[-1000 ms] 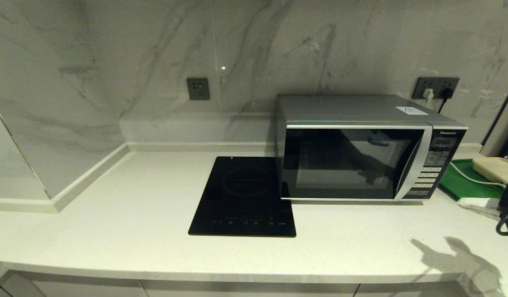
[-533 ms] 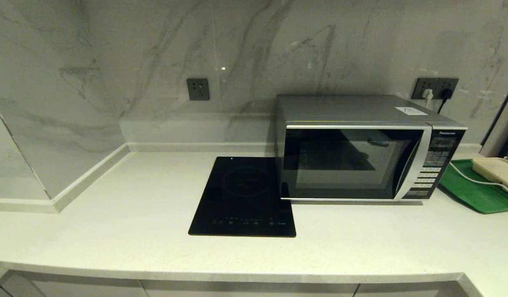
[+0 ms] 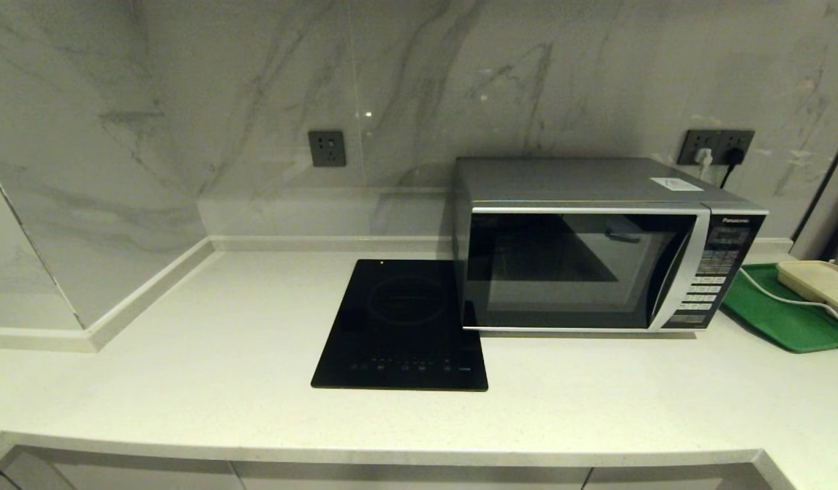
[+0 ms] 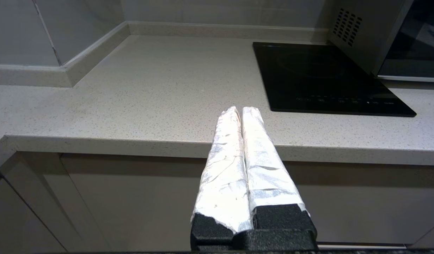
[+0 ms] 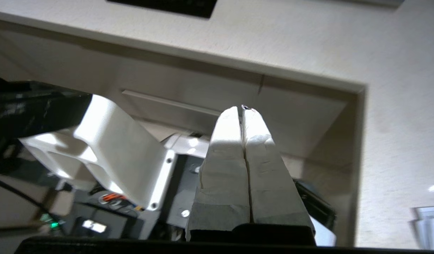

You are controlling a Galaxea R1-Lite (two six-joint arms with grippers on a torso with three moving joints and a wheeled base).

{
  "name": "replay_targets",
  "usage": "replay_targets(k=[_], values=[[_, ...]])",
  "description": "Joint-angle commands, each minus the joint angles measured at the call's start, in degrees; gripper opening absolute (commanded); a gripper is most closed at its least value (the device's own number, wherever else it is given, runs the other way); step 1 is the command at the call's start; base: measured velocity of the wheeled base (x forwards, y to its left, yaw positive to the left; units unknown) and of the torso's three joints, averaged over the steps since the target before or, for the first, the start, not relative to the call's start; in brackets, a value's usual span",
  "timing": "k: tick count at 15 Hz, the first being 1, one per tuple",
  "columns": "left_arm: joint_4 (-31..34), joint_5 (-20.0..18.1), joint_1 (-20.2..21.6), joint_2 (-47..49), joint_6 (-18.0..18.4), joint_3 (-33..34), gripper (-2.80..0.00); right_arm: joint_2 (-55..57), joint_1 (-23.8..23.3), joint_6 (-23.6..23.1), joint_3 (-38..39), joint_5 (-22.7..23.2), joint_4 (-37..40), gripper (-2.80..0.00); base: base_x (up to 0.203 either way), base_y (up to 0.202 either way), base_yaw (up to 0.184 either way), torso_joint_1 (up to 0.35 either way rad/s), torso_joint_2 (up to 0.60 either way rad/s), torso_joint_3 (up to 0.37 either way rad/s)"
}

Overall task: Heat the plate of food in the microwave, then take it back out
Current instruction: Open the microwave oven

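The silver-grey microwave (image 3: 595,245) stands at the back right of the counter with its dark glass door closed; its vented side (image 4: 354,31) shows in the left wrist view. The plate of food is out of view in every frame. Neither arm appears in the head view. My left gripper (image 4: 240,110) hangs shut and empty in front of the counter's front edge, about level with its top. My right gripper (image 5: 240,110) is shut and empty too, raised above counter height beside the counter's corner, over my own base.
A flat black induction hob (image 3: 404,325) lies left of the microwave. A green tray (image 3: 776,313) bearing a cream rectangular object (image 3: 819,282) with a white cable sits at the far right. Sockets (image 3: 717,145) are on the marble wall. Cabinet fronts (image 4: 132,197) run below the counter.
My right arm, seen at the right edge one second ago with its shadow on the counter, has moved out of the head view. The microwave door stays closed.
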Motion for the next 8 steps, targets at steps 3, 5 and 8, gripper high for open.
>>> replay_targets(k=[3, 5, 8], values=[[-0.02, 0.02, -0.05, -0.01, -0.04, 0.01, -2.8, -8.57, 15.49, 6.6, -11.6, -17.76, 0.74, -2.8, 0.0, 0.0, 0.0, 0.0, 0.0, 0.0], [-0.02, 0.02, 0.01, -0.01, -0.04, 0.01, -2.8, -13.52, 19.57, 11.13, -13.15, -24.27, 0.76, -2.8, 0.0, 0.0, 0.0, 0.0, 0.0, 0.0], [-0.02, 0.02, 0.02, -0.09, -0.04, 0.01, -2.8, -21.32, 20.44, 13.61, -10.7, -25.66, 0.77, -2.8, 0.0, 0.0, 0.0, 0.0, 0.0, 0.0]])
